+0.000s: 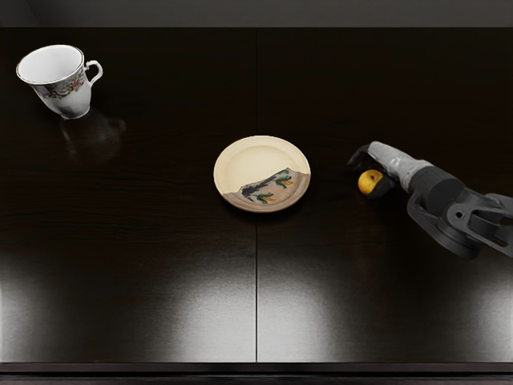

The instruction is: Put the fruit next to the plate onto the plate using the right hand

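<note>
A small yellow fruit point(369, 182) rests on the dark worktop point(160, 265), just right of the plate point(240, 160) and apart from it. The right hand point(377, 162) is draped over the fruit; whether its fingers are clamped on it cannot be told. Likely best: secure the round fruit firmly, lift clear of the rim, then set down centrally. The plate holds nothing. A floral cup point(60, 80), far left, looks empty.

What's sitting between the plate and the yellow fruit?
Nothing: in the head view only bare dark table separates the plate from the fruit.
</note>
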Tool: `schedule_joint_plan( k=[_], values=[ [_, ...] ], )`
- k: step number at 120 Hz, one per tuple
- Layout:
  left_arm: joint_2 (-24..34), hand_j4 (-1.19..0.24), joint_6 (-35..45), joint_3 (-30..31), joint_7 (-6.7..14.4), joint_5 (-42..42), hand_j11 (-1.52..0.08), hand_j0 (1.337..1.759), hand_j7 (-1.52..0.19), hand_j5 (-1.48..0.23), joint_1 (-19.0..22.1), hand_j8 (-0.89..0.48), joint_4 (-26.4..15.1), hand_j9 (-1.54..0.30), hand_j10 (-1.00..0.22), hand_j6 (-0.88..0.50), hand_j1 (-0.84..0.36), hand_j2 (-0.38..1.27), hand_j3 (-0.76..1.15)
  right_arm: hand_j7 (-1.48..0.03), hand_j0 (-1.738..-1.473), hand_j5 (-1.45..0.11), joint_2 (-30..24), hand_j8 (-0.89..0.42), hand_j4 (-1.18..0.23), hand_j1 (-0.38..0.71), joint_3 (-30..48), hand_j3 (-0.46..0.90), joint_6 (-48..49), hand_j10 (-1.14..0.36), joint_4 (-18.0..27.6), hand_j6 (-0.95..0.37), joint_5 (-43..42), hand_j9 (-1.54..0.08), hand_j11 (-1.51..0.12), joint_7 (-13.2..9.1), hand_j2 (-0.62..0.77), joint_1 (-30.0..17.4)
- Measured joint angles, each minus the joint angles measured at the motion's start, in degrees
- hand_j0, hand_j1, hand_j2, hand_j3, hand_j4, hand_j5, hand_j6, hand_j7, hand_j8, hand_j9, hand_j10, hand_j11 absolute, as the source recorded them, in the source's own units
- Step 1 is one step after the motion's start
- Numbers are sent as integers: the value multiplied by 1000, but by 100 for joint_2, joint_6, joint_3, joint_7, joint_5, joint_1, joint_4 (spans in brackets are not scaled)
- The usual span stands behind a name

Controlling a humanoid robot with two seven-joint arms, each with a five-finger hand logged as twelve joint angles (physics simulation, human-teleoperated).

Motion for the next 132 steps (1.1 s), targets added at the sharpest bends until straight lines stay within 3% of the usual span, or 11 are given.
schedule_joint_plan(
  k=[47,94,132],
  values=[
    [0,0,0,-1,-2,0,0,1658,0,0,0,0,0,0,0,-1,349,0,0,-622,-1658,-586,3,-419,-514,214,-1,0,0,-492,-22,-494,19,-625,-624,-31,-78,-49],
    [0,0,0,0,-2,0,0,1658,0,0,0,0,0,0,0,-1,349,0,0,-730,-1654,-683,2,-363,-602,264,1,-1,54,-428,-24,-507,131,-724,-740,-77,-25,-26],
    [0,0,0,0,-1,0,0,1658,0,0,0,0,0,0,0,-1,349,0,0,-765,-1655,-760,1,-413,-595,253,17,0,164,-493,2,-563,574,-771,-782,-75,120,213]
  ],
)
